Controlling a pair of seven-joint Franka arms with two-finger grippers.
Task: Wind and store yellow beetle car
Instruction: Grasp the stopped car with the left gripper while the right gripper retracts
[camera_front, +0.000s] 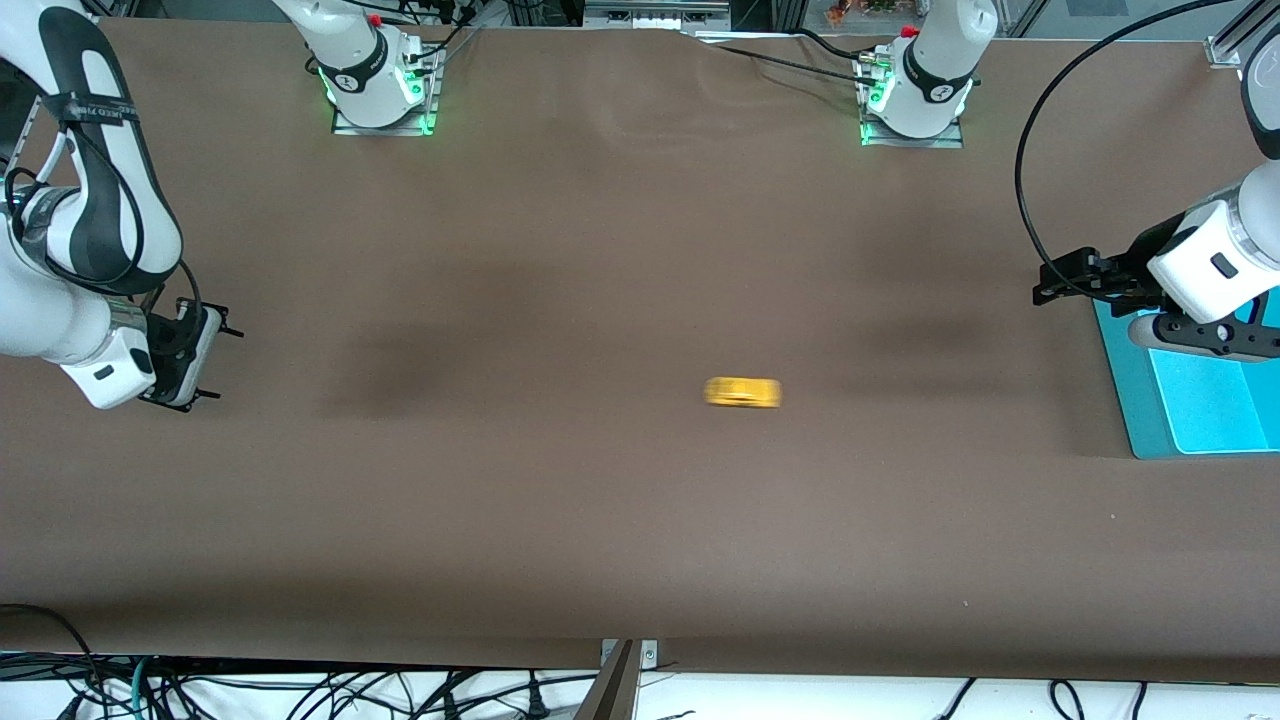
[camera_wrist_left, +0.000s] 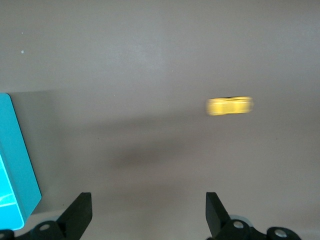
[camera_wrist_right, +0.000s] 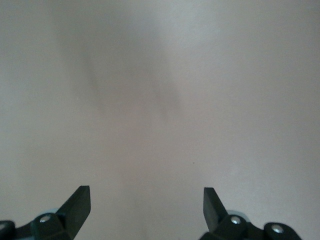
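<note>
The yellow beetle car (camera_front: 742, 392) stands alone on the brown table, about midway between the two arms and somewhat toward the left arm's end. It also shows in the left wrist view as a small yellow body (camera_wrist_left: 230, 105), well apart from my left gripper (camera_wrist_left: 148, 200). That left gripper (camera_front: 1042, 284) hangs open and empty over the table beside the teal tray. My right gripper (camera_front: 225, 364) is open and empty too, at the right arm's end of the table, and in its wrist view the right gripper (camera_wrist_right: 146, 195) has only bare cloth under it.
A teal tray (camera_front: 1200, 400) lies at the left arm's end of the table, its edge (camera_wrist_left: 20, 165) also visible in the left wrist view. Both arm bases (camera_front: 380, 90) (camera_front: 915, 100) stand along the table's edge farthest from the front camera. Cables hang off the near edge.
</note>
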